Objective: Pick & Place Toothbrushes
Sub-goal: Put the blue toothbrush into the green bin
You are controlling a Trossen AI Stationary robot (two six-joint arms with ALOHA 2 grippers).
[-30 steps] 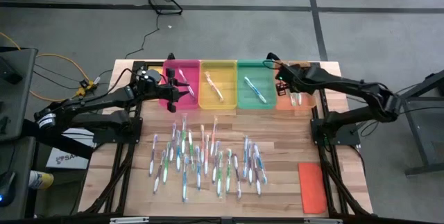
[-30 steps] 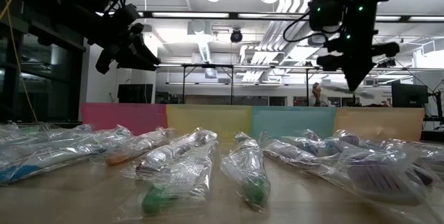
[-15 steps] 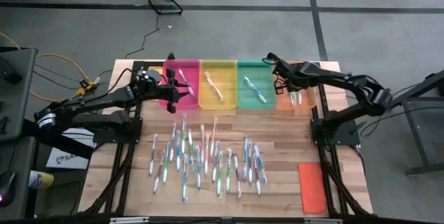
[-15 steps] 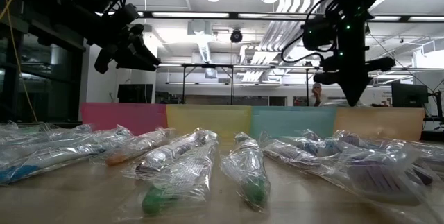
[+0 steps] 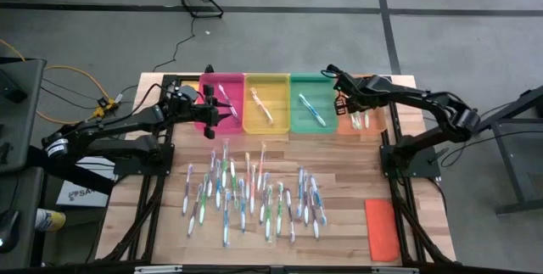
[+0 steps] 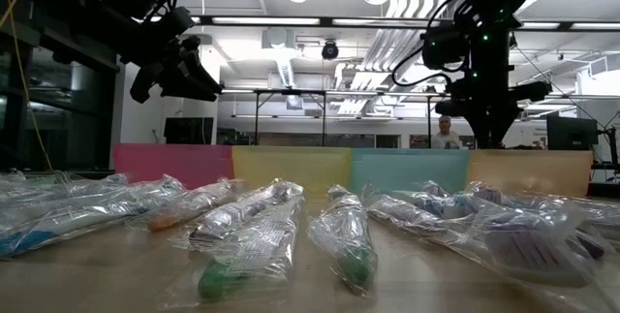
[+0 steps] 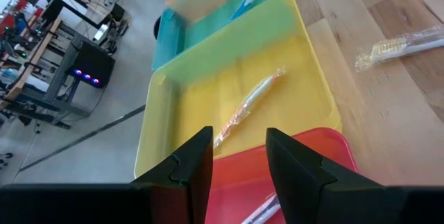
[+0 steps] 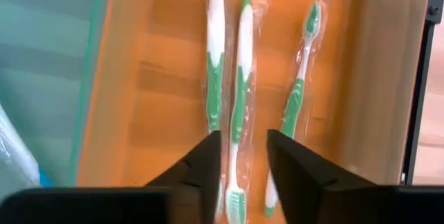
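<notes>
Many wrapped toothbrushes (image 5: 254,193) lie loose on the wooden table's middle. Four trays stand along the far edge: pink (image 5: 206,83), yellow (image 5: 265,83), green (image 5: 327,87) and orange (image 5: 378,123). My right gripper (image 8: 243,137) hangs open over the orange tray, pointing down. Three green-handled toothbrushes lie flat on that tray's floor, and the middle one (image 8: 241,78) shows in line with the gap between the fingers. My left gripper (image 7: 239,132) hovers open and empty over the pink tray's edge next to the yellow tray.
A flat orange lid (image 5: 382,229) lies near the table's front right corner. The yellow tray holds an orange toothbrush (image 7: 251,102), the green one a blue toothbrush (image 5: 311,109), and the pink one a single toothbrush too. Bare wood lies between the trays and the pile.
My right gripper has sunk toward the orange tray and shifted a little toward the table's left, carrying a toothbrush. It has then opened, and the toothbrush now lies in the tray.
</notes>
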